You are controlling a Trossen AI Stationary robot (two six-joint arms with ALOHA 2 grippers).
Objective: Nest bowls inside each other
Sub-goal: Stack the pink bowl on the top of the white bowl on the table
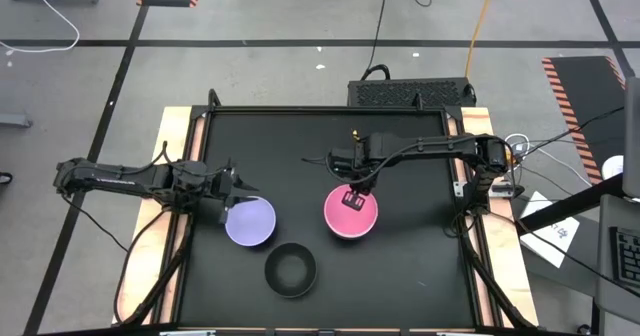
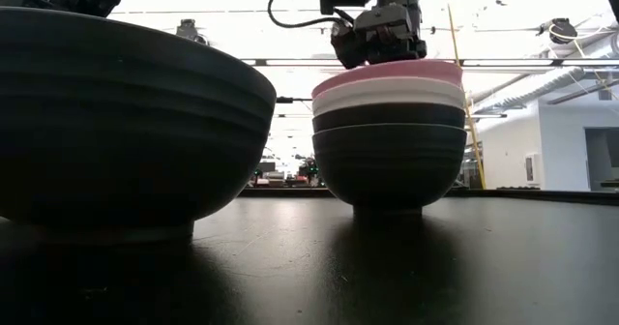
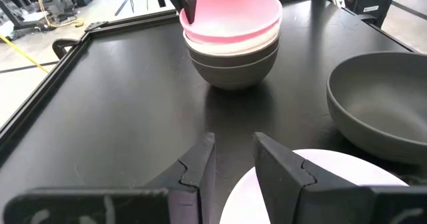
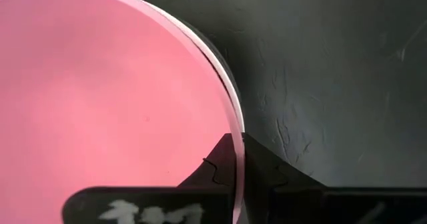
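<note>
The pink bowl (image 1: 351, 212) tops a 4-bowl stack at frame centre, its rim pinched by the right hand (image 1: 353, 198). The lavender bowl (image 1: 250, 221), centre-left, sits by the open left hand (image 1: 229, 207). A lone black bowl (image 1: 290, 271) sits on open bench (image 1: 400, 276) below.

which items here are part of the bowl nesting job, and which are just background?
Job items:
- pink bowl, top of the stack over white bowl and two dark bowls
- lavender bowl, rim by open left claw
- loose black bowl
- right claw, shut on the pink rim

Background:
- vented box behind the table
- floor cables
</note>
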